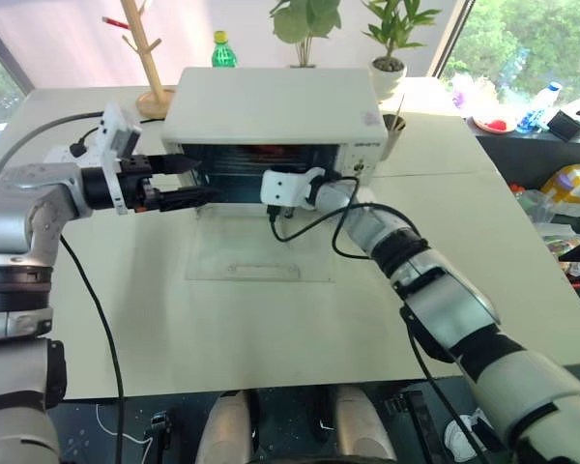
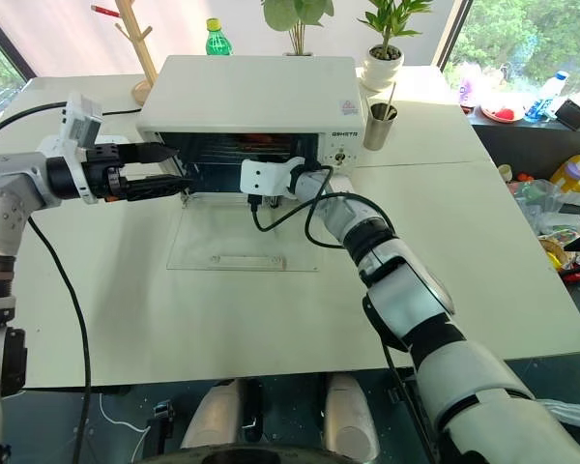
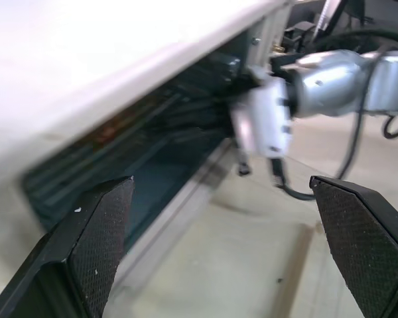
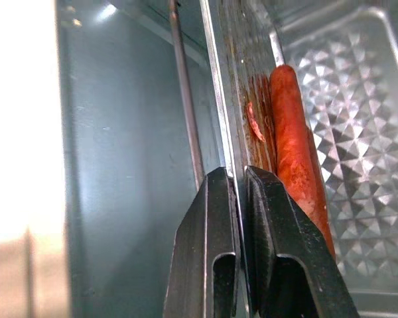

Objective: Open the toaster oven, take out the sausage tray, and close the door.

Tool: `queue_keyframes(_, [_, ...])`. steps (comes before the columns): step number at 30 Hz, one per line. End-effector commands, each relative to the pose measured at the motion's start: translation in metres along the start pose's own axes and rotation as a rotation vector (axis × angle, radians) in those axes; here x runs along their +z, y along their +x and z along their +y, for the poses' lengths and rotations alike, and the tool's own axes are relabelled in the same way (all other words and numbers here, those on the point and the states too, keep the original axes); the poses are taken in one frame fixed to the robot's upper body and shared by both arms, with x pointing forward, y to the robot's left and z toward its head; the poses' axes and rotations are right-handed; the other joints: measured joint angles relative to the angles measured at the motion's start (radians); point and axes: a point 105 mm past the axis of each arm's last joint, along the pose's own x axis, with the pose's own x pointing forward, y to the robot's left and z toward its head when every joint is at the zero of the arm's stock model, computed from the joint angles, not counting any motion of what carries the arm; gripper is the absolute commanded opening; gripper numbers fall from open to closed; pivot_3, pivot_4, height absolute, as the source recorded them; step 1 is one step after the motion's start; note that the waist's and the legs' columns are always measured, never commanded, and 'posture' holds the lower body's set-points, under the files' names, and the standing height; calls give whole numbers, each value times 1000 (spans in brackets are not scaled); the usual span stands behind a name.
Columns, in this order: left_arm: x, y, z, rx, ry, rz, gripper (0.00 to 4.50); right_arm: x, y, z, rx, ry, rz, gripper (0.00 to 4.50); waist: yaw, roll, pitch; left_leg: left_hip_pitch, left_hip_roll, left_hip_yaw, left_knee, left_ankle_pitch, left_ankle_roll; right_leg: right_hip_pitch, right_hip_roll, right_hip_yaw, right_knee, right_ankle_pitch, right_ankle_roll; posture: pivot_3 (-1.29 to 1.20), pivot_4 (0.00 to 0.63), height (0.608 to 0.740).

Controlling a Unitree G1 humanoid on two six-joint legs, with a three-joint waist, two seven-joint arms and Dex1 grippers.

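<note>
My right arm stretches forward and to the left across the pale table [image 2: 483,222], wrist almost level, reaching into the open mouth of the white boxy toaster oven [image 2: 251,97]. In the right wrist view my right gripper [image 4: 241,182] has its two black fingers pinched tight on the thin rim of the shiny embossed metal sausage tray [image 4: 345,126], which sits inside the oven; a red sausage [image 4: 293,142] lies on it just beside the fingers. The clear glass door [image 2: 242,246] lies folded down flat on the table in front of the oven. My left arm is bent in from the left, held level, and my left gripper [image 1: 179,181] hovers at the oven's left front corner, fingers spread wide, holding nothing
</note>
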Motion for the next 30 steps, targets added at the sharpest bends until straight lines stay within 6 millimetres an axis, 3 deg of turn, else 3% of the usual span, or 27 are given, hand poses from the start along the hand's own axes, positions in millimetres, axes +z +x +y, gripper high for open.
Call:
queue_keyframes(1, [11,1,7,6,48,-11,4500,27,-7,-9,-43,14,-95,37,0,0,0,0,0,0,0,0,0,0,0,0,0,0,0,0,150,717])
queue_keyframes(8, [10,6,18,0,60,5,4500,37,-31,-6,-51,0,-109,37,2,0,0,1,0,0,0,-1,2,0,0,0,0,0,0,0,150,717])
queue_keyframes(16, [11,10,21,-20,66,10,4500,29,-62,-2,-69,-36,-89,37,13,-1,0,0,0,-1,1,-2,3,0,0,0,1,0,0,0,150,717])
queue_keyframes(30, [11,9,22,-25,68,19,4500,24,-87,4,-65,-55,-84,37,36,-1,1,-2,-3,-5,2,-2,3,1,0,0,-1,0,0,0,150,717])
